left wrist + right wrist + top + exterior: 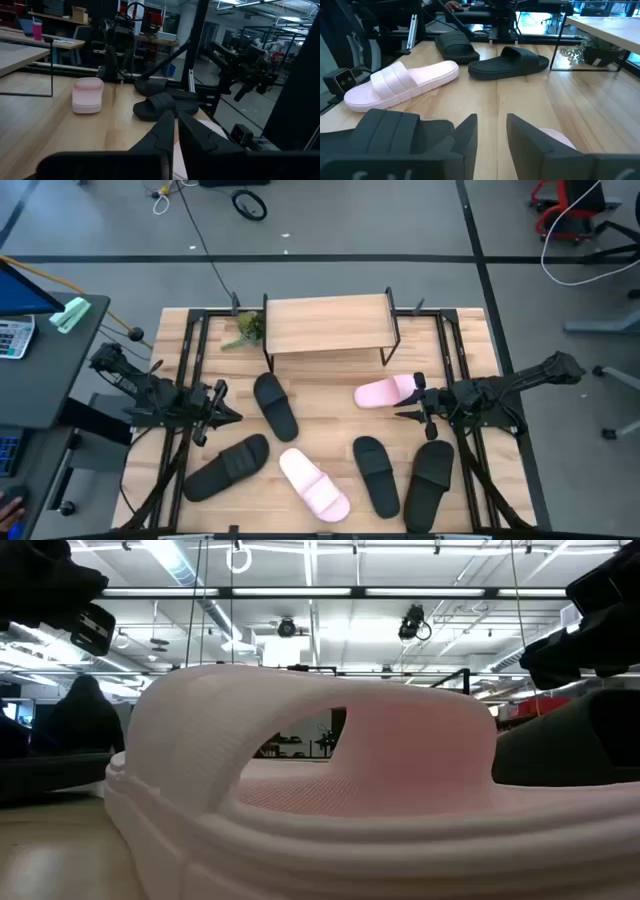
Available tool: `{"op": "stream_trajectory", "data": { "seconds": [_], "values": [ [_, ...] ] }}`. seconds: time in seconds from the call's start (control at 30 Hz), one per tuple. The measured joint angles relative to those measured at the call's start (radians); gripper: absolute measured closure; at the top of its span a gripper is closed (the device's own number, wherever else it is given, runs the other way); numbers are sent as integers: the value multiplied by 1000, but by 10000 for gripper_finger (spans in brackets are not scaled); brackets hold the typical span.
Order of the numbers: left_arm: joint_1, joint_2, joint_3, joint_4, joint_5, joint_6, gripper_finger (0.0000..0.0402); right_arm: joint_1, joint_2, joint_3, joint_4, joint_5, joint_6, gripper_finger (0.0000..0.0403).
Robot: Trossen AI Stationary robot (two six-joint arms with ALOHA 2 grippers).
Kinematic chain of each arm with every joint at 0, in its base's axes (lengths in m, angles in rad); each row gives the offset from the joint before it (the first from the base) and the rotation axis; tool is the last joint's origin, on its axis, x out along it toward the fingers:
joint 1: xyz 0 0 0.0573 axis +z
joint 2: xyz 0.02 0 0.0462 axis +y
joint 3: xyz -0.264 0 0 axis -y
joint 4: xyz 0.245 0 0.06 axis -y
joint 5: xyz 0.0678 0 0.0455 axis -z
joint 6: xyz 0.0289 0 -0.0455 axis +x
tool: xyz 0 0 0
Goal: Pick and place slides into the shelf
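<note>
The shelf (pixel 325 325), a light plank on thin black legs, stands at the table's far middle. Six slides lie flat on their soles: a pink one (pixel 385 391) near the shelf's right leg, a black one (pixel 275 405) left of centre, and along the near side black (pixel 228 467), pink (pixel 314 483), black (pixel 375 475) and black (pixel 430 483). My left gripper (pixel 230 417) hovers shut beside the centre-left black slide. My right gripper (pixel 405 415) hovers slightly open just right of the far pink slide (pixel 555 137). The near pink slide (pixel 320 790) fills the low view.
A small green plant sprig (pixel 245 330) lies at the shelf's left leg. Black frame rails (pixel 190 350) run along the tabletop's left and right sides. Bare wood (pixel 330 420) shows between the two grippers. A desk with a calculator (pixel 15 335) stands off the table's left.
</note>
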Motion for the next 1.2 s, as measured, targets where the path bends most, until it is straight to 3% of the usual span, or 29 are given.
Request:
{"op": "stream_trajectory", "data": {
  "seconds": [1.2],
  "values": [
    [0, 0, 0, 0, 0, 1, 366, 0, 0, 0, 0, 0, 0, 293]
  ]
}}
